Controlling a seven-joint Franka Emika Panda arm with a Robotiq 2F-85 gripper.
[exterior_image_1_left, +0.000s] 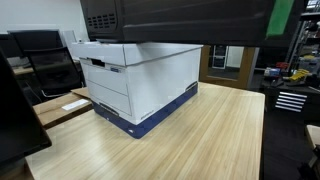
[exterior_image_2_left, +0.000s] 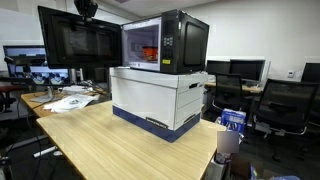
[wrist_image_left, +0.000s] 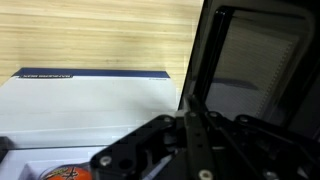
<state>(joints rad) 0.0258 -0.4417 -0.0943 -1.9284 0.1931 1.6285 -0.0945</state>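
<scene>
A black microwave stands on a white cardboard box with a blue base on a wooden table. Its door is open, and an orange object shows inside the lit cavity. In the wrist view my gripper is at the bottom, dark, with its fingers together against the upper edge of the open door. The box top lies below it, and the orange object shows at the bottom left. The gripper is hidden in the first exterior view and shows at the top of the second.
Office chairs and monitors stand around the table. Papers lie on a side desk. A tool drawer cabinet stands beyond the table's far edge. The table stretches past the box.
</scene>
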